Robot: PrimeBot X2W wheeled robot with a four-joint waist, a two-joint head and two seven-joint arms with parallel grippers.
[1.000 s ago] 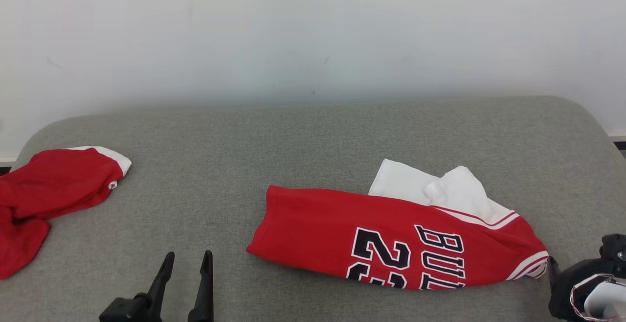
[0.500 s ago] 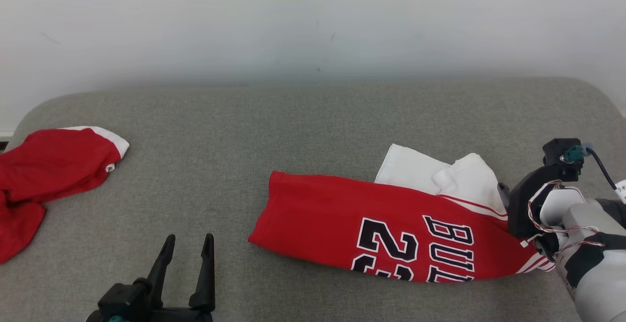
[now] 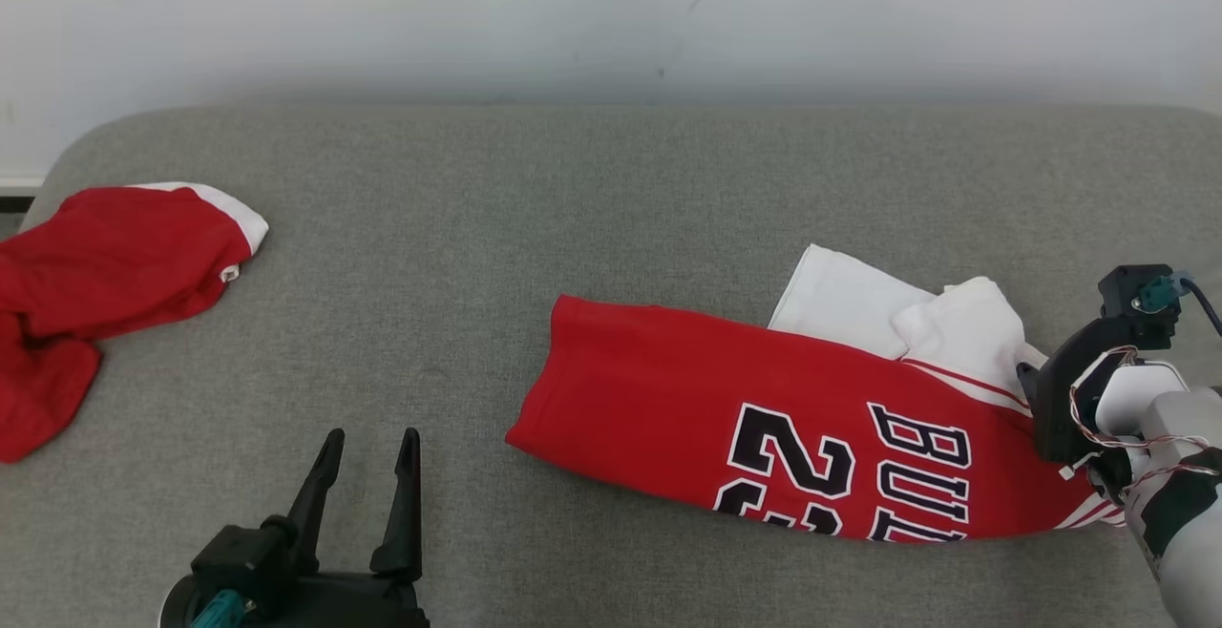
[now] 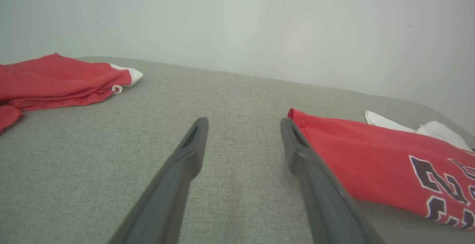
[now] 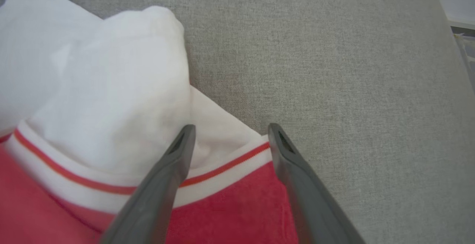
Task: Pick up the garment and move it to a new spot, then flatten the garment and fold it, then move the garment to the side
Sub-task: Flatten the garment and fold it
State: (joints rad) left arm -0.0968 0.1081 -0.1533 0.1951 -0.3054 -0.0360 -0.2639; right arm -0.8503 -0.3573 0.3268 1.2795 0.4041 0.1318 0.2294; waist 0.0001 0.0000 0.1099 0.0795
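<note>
A red jersey [image 3: 668, 408] with black numbers and white sleeves [image 3: 859, 303] lies folded lengthwise on the grey padded surface [image 3: 573, 189], right of centre. My right gripper [image 3: 1026, 380] hovers at the jersey's right end. In the right wrist view it [image 5: 230, 129] stands open over the red-striped white trim, next to a bunched white sleeve [image 5: 111, 81], with nothing between the fingers. My left gripper [image 3: 372, 437] stands open at the lower left, apart from the jersey's left edge. In its own view it [image 4: 243, 121] points along the bare surface, and the jersey [image 4: 356, 151] lies just to the right.
A second red garment with white trim [image 3: 115, 265] lies crumpled at the far left edge of the surface, also seen as the red heap [image 4: 55, 77]. A pale wall [image 3: 611, 17] runs behind. The surface's right edge [image 5: 445, 17] lies close to the right gripper.
The head camera has tilted down, shifting the whole picture. My right arm has come up from the lower right corner to the jersey's right end. The left gripper stays where it was.
</note>
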